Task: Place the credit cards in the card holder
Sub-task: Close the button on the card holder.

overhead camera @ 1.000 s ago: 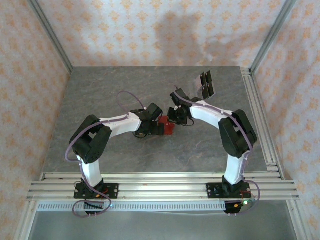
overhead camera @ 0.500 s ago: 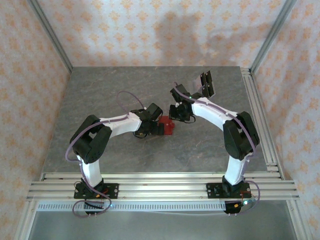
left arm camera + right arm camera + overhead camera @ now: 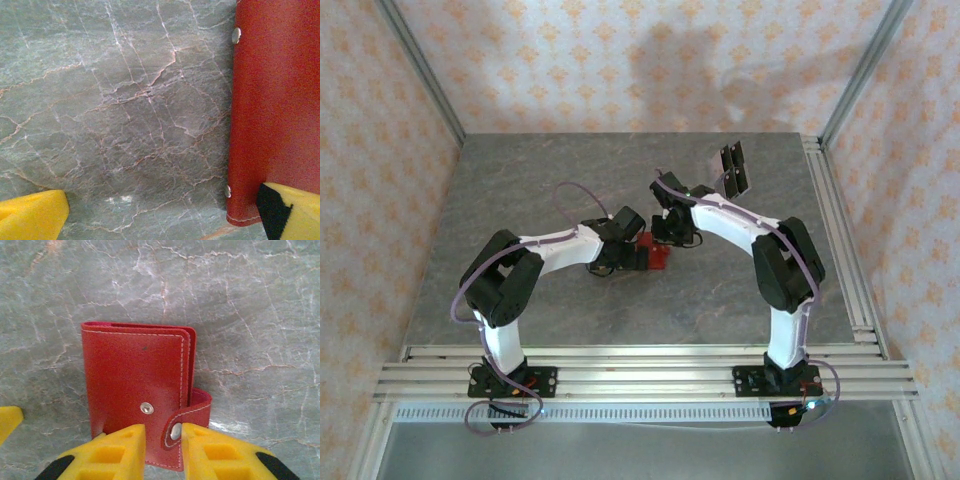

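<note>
So the worktop [image 3: 550,190] is a grey slab with a marble look, pale and rusty veins running all through it. It sits in a little booth with peach floral wallpaper [image 3: 570,60] on three sides. Aluminium rails [image 3: 640,365] run along the near edge where both arms are bolted down, and there are more rails up the right side.

The card holder [image 3: 655,260] is the red one, lying folded flat about mid-worktop, right between the two arm tips. The credit cards [image 3: 734,170] are a dark little cluster well apart from it, near the far right corner. They're too small from above to count them or see how they're lying.

From the left wrist, the left fingers [image 3: 30,215] are spread wide. One is over bare stone and the other overlaps the holder's near corner. From the right wrist, the right fingers [image 3: 115,450] have only a narrow gap between them, right at the holder's near edge. The snap tab shows in that gap. Honestly can't tell if they're actually pinching it or just sitting on top.

Compared with a second ago, the right arm has swung a bit to the left, with its wrist and elbow both shifted over. The left arm, holder and cards look like they haven't budged.
</note>
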Tool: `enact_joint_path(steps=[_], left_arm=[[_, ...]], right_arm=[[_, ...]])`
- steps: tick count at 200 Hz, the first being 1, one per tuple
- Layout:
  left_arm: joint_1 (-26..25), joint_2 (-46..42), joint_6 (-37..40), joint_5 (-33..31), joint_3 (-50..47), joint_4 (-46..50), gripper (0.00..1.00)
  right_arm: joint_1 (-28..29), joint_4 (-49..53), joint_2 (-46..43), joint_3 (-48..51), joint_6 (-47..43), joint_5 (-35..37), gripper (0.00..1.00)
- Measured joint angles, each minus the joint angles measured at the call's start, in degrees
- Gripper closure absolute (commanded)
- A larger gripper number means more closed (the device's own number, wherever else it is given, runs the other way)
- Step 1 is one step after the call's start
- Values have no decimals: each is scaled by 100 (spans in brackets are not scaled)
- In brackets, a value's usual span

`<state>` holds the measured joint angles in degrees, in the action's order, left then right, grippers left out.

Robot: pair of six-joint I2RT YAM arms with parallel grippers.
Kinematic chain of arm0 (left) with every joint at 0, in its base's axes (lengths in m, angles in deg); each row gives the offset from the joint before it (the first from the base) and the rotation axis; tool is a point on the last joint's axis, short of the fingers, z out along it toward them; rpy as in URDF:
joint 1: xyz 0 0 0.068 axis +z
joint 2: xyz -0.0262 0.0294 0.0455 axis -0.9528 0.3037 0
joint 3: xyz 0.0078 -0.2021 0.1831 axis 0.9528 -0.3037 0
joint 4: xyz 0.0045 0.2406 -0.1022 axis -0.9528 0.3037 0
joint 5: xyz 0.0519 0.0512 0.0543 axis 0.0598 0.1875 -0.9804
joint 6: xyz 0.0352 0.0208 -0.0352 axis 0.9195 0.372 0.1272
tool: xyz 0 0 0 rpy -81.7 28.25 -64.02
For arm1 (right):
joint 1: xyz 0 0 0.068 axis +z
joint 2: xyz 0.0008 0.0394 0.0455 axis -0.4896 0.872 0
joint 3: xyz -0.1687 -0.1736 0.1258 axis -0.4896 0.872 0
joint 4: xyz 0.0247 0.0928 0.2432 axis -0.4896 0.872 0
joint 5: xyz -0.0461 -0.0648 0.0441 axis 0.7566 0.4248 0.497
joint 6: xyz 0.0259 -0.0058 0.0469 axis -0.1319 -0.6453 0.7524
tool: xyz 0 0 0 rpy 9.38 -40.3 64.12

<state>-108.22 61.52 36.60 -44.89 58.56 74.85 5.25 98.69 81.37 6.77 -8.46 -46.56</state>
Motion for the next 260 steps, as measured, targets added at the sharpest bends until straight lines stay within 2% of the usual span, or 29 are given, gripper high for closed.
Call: enact_joint_path(steps=[38, 90, 111, 209, 260], left_arm=[[0, 0, 0, 0, 0, 0, 0], [0, 0, 0, 0, 0, 0, 0], [0, 0, 2, 0, 0, 0, 0], [0, 0, 0, 0, 0, 0, 0], [0, 0, 2, 0, 0, 0, 0]], right_arm=[[15, 70, 9, 0, -92, 85, 82], [15, 103, 52, -11, -96, 142, 84], [15, 103, 87, -22, -94, 149, 79], [17, 103, 92, -81, -70, 157, 76], [28, 103, 98, -96, -79, 184, 89]])
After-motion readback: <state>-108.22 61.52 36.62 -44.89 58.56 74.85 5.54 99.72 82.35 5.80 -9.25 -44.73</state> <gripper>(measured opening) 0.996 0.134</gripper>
